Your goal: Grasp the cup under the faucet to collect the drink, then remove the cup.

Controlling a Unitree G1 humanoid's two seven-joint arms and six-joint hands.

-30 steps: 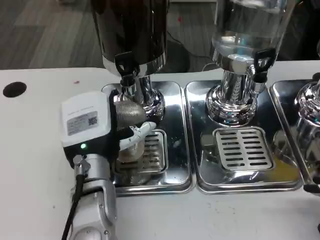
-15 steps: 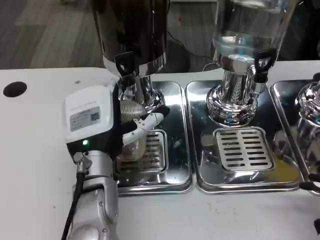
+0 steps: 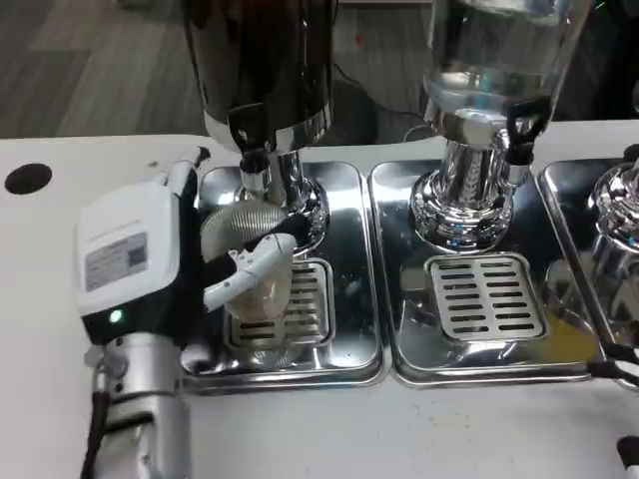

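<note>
A clear ribbed plastic cup [image 3: 243, 228] with a pale drink in its lower part stands tilted on the slotted grate [image 3: 305, 299], below the black faucet [image 3: 250, 132] of the dark dispenser [image 3: 262, 60]. My left hand [image 3: 135, 254] is at the cup's left side. Its white and black fingers [image 3: 252, 263] wrap across the cup's front and are opening. Another finger [image 3: 184, 176] points up beside the tray's far left corner. The cup's left side is hidden behind the hand.
The cup's steel drip tray [image 3: 349, 239] adjoins a second tray [image 3: 486, 294] under a clear dispenser [image 3: 489, 70] with its own tap [image 3: 521, 125]. A third chrome dispenser base [image 3: 619, 215] stands at the right edge. A black hole [image 3: 28, 178] marks the table's far left.
My left hand has mainly moved up, and the cup is still beneath the faucet.
</note>
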